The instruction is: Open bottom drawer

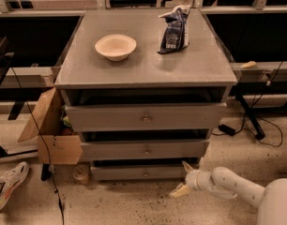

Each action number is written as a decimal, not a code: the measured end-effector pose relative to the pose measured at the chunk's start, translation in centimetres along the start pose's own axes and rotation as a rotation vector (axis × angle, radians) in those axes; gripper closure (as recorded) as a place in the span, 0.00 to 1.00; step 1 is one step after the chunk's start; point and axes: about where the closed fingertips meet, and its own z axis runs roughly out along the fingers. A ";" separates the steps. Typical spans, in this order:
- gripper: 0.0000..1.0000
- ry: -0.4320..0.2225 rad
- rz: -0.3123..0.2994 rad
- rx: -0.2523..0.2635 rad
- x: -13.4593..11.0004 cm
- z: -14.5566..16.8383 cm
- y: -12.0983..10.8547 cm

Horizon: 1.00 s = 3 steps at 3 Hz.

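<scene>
The bottom drawer (143,173) is the narrowest grey front at the foot of the grey cabinet, with a small round knob (145,174) in its centre; it sits pushed in. My gripper (182,178) is low near the floor, just right of the drawer's right end, on a white arm reaching in from the lower right. Its two cream fingers are spread open and hold nothing; one fingertip (186,165) points up near the drawer's right corner, the other (178,191) points down-left toward the floor.
The middle drawer (146,150) and top drawer (146,117) sit above. On the cabinet top are a cream bowl (115,46) and a dark snack bag (174,29). A cardboard box (52,130) stands at the left, with a cable, a jar (81,173) and a shoe (10,184).
</scene>
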 end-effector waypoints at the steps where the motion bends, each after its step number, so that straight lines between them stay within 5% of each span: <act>1: 0.00 0.005 -0.003 0.011 -0.4 0.6 -1.8; 3: 0.00 0.056 0.057 -0.035 0.8 4.0 -4.7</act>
